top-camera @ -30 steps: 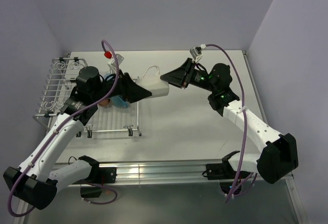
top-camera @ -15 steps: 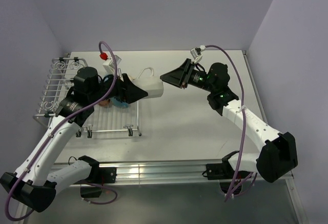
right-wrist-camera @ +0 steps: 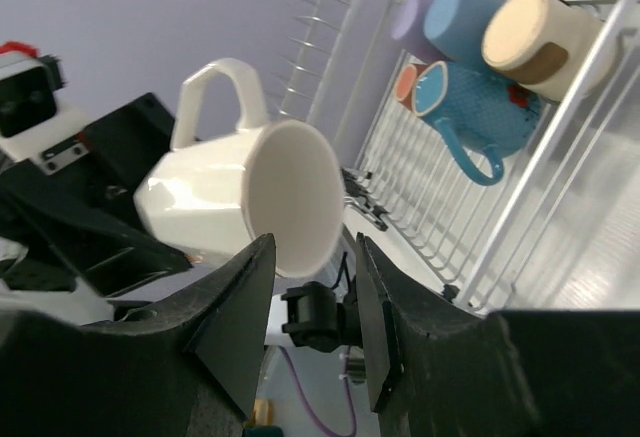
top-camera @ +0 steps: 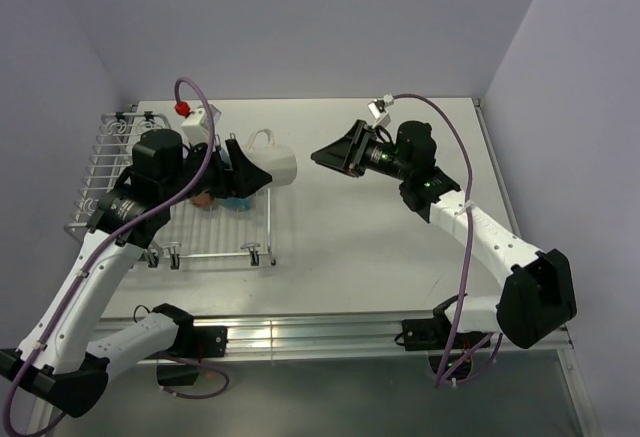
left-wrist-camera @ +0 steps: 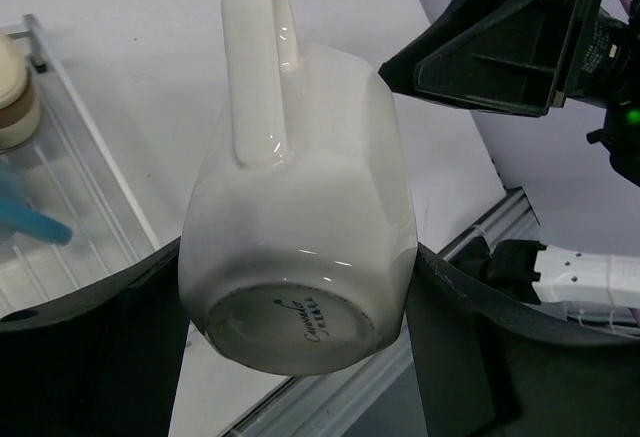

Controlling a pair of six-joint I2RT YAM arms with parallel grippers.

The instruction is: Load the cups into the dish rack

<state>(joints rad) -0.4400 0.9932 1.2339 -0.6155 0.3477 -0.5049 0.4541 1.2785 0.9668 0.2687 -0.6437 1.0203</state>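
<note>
Gripping the cream-white mug (left-wrist-camera: 300, 207) with the left end effector (top-camera: 245, 175), fingers pressed to both flanks of the faceted body. Base turned back toward the wrist, handle up, open mouth pointing straight ahead. Carrying it in the air above the bench (top-camera: 350, 247), not yet in the dish rack (top-camera: 100, 162), which sits behind and below that end effector on its wrist side.

Holding nothing in the right end effector (top-camera: 332, 154), fingers partly open, just ahead of the mug's mouth and facing it. No contact there.

Plenty to go wrong from here. Glossy glaze and slanted facets under two narrow pads: could let the mug twist or slide forward out of the grip and drop onto the bench. Swinging back toward the rack with the handle sticking up: could snag a wire loop and lever the mug loose. Landing space looks tight too, with the light blue mug (right-wrist-camera: 465, 107), lavender cup (right-wrist-camera: 412, 15) and mid-blue cup (right-wrist-camera: 462, 19) packed together, so easy to knock one over. Moving forward risks hitting the right end effector.
</note>
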